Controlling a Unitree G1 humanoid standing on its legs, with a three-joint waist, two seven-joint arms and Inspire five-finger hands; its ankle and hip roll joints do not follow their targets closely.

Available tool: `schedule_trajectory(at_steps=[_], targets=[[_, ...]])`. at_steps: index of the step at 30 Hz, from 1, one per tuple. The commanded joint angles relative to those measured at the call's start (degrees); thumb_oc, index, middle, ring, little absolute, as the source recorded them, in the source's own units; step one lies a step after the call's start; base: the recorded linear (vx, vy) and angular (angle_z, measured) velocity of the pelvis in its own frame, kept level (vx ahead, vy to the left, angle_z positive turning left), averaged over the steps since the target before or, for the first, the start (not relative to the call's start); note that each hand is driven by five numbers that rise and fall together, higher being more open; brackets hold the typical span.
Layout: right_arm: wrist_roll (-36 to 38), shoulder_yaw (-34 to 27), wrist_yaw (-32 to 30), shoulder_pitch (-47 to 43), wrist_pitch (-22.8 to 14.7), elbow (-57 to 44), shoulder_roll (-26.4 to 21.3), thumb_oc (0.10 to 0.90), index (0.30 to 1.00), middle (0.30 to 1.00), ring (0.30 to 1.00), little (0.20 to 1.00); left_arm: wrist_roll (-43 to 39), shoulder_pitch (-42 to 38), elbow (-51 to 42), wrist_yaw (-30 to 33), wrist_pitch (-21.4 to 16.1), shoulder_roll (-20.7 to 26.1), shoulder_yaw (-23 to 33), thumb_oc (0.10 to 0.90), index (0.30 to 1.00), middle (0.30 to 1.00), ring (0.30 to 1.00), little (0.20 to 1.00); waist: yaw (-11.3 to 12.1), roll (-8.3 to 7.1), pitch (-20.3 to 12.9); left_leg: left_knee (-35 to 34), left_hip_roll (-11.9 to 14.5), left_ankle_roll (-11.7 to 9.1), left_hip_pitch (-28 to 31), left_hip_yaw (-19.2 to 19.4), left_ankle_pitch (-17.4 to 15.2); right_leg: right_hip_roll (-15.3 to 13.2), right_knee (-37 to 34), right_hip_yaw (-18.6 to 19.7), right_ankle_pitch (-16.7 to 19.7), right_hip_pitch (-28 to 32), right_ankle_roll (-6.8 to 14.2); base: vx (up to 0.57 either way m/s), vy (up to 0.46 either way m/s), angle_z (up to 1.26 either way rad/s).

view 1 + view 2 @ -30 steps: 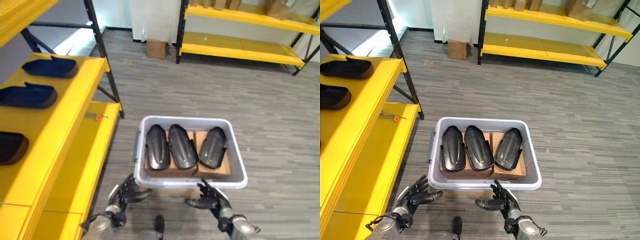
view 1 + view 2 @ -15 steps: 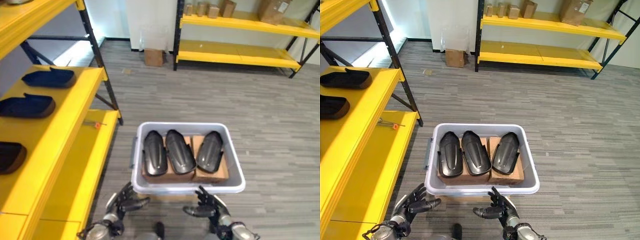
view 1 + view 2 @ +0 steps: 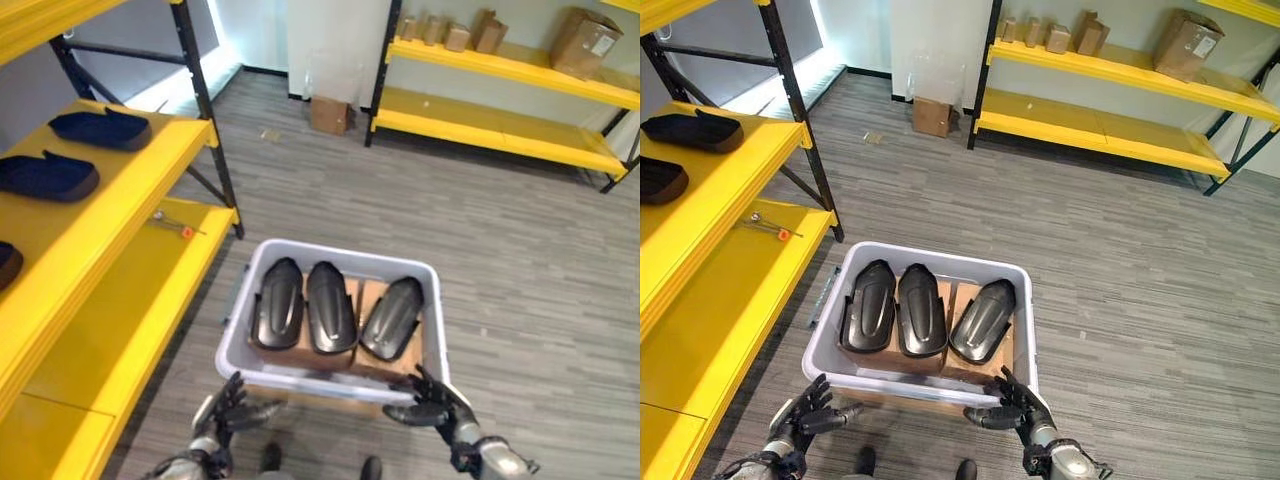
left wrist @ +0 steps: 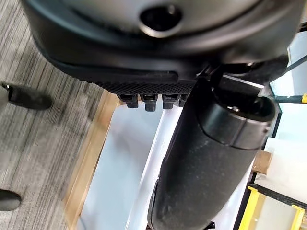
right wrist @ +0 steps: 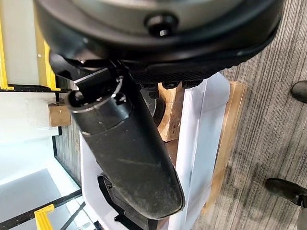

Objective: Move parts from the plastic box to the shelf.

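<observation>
Step in hand, judged: approach to the box [image 3: 432,330], no part picked yet. 3 black parts lie side by side inside it, on brown cardboard [image 3: 350,355]: left part [image 3: 277,303], mid part [image 3: 331,307], right part [image 3: 391,318]. Left and mid look touching; right one leans away at its top end, slightly apart. Box sits raised above the grey floor [image 3: 520,260], w/ a wooden piece under its near edge in the wrist views.

Left hand [image 3: 228,407] hovers low, just below the box's near left corner, fingers spread and relaxed, holding nothing. Can't tell from the head views if it touches the rim; the left wrist view has the thumb over the white rim but contact is unclear. Right hand [image 3: 432,400] is at the near right corner, fingers splayed, empty, thumb toward the rim; looks close to or just at the wall, can't say which.

Yellow shelf [image 3: 120,290] stands to the robot's left, near the box. Its upper level already carries dark parts, e.g. one at the far end [image 3: 100,128] and another nearer [image 3: 48,176].

Next move, as I read it: reach over the near rim, close a hand round one part (left part is nearest the shelf), lift clear of the wall, swing left to a free spot on the shelf. Risk: parts are smooth, curved, packed tight; fingers may nudge the neighbour.
</observation>
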Motion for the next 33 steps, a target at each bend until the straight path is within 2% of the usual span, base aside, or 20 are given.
schedule_trajectory(at_steps=[1, 6, 7, 8, 11, 14, 15, 18, 22, 25, 33], targets=[[-7.77, -4.33, -1.86, -2.9, -6.88, -9.32, -5.1, 0.9, 1.0, 1.0, 1.0, 1.0, 1.65, -3.79, -5.51, -3.91, -3.05, -0.82, -2.25, 0.9, 1.0, 1.0, 1.0, 1.0, -0.62, 3.7, -1.43, -0.81, 3.89, 1.39, 3.43, 2.11, 0.18, -5.62, 12.26, 2.22, -6.25, -3.59, 3.9, 0.03, 0.052, -0.02], [-9.52, -8.07, -2.53, -1.59, -7.98, -14.6, -6.0, 0.9, 1.0, 1.0, 1.0, 1.0, 1.83, -2.59, -5.61, -4.4, -3.09, -0.76, -1.32, 0.9, 1.0, 1.0, 1.0, 1.0, -0.78, 3.8, -1.29, -1.3, 3.28, 1.7, 3.98, 2.88, -0.25, -6.23, 11.56, 2.82, -5.46, -3.36, 4.49, 0.02, 0.049, -0.03], [-11.69, -9.27, -2.99, -0.96, -8.35, -16.52, -6.71, 0.9, 1.0, 1.0, 1.0, 1.0, 1.9, -2.09, -5.72, -4.54, -3.1, -0.71, -0.91, 0.9, 1.0, 1.0, 1.0, 1.0, -0.78, 3.82, -1.23, -1.47, 3.11, 1.78, 4.17, 2.94, -0.35, -6.41, 11.23, 2.85, -5.31, -3.16, 4.62, 0.03, 0.062, -0.02], [-16.88, -11.15, -4.31, -0.69, -8.75, -19.67, -8.53, 0.9, 1.0, 1.0, 1.0, 1.0, 2.3, -1.4, -6.26, -4.79, -3.11, -0.5, 0.01, 0.9, 1.0, 1.0, 1.0, 1.0, -0.78, 3.82, -1.17, -1.59, 2.93, 1.86, 4.3, 3.02, -0.54, -6.6, 10.66, 2.95, -5.0, -2.9, 4.83, 0.02, 0.06, -0.03], [-22.08, -15.75, -7.43, -2.48, -10.01, -22.89, -10.26, 0.9, 1.0, 1.0, 1.0, 1.0, 2.95, -0.78, -7.1, -5.64, -3.41, -0.2, 0.85, 0.9, 1.0, 1.0, 1.0, 1.0, -0.73, 3.65, -0.87, -1.75, 2.09, 2.14, 4.45, 3.71, -1.13, -7.19, 8.78, 3.56, -3.71, -2.54, 5.45, 0.0, 0.077, -0.09], [-23.29, -18.07, -7.92, -2.89, -10.67, -25.43, -11.11, 0.9, 1.0, 1.0, 1.0, 1.0, 3.19, -0.51, -7.08, -6.04, -3.5, -0.09, 1.34, 0.9, 1.0, 1.0, 1.0, 1.0, -0.61, 3.44, -0.69, -1.75, 1.66, 2.34, 4.47, 4.01, -1.39, -7.49, 7.53, 3.76, -3.0, -2.18, 5.71, 0.01, 0.053, -0.04], [-23.01, -20.22, -8.9, -3.42, -10.7, -24.77, -11.45, 0.9, 1.0, 1.0, 1.0, 1.0, 3.03, 0.18, -7.54, -6.74, -3.39, 0.06, 1.0, 0.9, 1.0, 1.0, 1.0, 1.0, -0.33, 3.15, -0.66, -1.95, 1.0, 2.53, 4.42, 4.17, -1.7, -7.79, 5.62, 3.65, -1.96, -1.48, 6.01, 0.01, 0.069, -0.03], [-24.56, -21.2, -10.11, -4.22, -10.28, -23.58, -12.21, 0.9, 1.0, 1.0, 1.0, 1.0, 2.8, 0.55, -7.92, -7.05, -3.16, 0.12, 0.89, 0.9, 1.0, 1.0, 1.0, 1.0, -0.03, 2.96, -0.85, -2.2, 0.6, 2.61, 4.27, 4.31, -1.86, -8.0, 4.07, 3.64, -1.1, -1.06, 6.26, 0.0, 0.029, -0.01], [-27.47, -21.2, -13.67, -8.74, -9.48, -19.35, -13.31, 0.9, 1.0, 1.0, 1.0, 1.0, 2.07, 0.16, -8.89, -7.34, -2.93, 0.66, 0.26, 0.9, 1.0, 1.0, 1.0, 1.0, 0.78, 2.55, -0.51, -2.29, -0.24, 2.83, 3.32, 4.23, -1.83, -8.56, 2.1, 3.67, 0.22, -1.1, 6.54, -0.03, 0.038, -0.08], [-32.35, -21.19, -17.41, -12.14, -8.58, -16.64, -14.05, 0.9, 1.0, 1.0, 1.0, 1.0, 1.88, -0.39, -9.34, -7.09, -2.99, 0.91, -0.6, 0.9, 1.0, 1.0, 1.0, 1.0, 1.32, 2.63, 0.66, -2.01, -0.62, 3.01, 2.45, 3.98, -1.7, -8.86, 1.97, 3.36, 0.52, -1.44, 6.6, -0.06, 0.03, -0.06], [-34.31, -14.03, -23.33, -25.32, -6.4, -7.52, -12.71, 0.9, 1.0, 1.0, 1.0, 1.0, 0.82, -4.53, -9.69, -4.9, -3.47, 1.49, -5.17, 0.9, 1.0, 1.0, 1.0, 1.0, 2.66, 3.14, 6.19, 1.45, -1.8, 3.5, -3.56, 2.88, -1.28, -9.99, 3.26, 3.28, 1.28, -5.57, 6.29, -0.13, 0.018, 0.04]])
